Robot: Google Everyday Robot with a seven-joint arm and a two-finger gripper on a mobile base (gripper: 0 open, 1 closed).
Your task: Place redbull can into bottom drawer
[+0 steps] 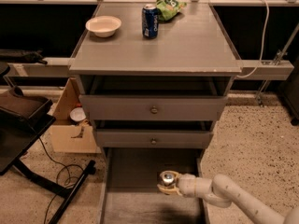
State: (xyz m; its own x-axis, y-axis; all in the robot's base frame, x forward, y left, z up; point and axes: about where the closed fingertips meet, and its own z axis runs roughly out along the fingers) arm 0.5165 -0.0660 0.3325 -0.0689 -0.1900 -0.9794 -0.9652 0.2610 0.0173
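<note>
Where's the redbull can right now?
Low in the camera view, just right of centre: the redbull can is gripped in the tool, over the open bottom drawer, just below the lower knobbed drawer.

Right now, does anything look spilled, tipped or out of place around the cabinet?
Nothing stands out. The pincer holds the redbull can upright over the open bottom drawer; the soda can and bowl stand upright.
</note>
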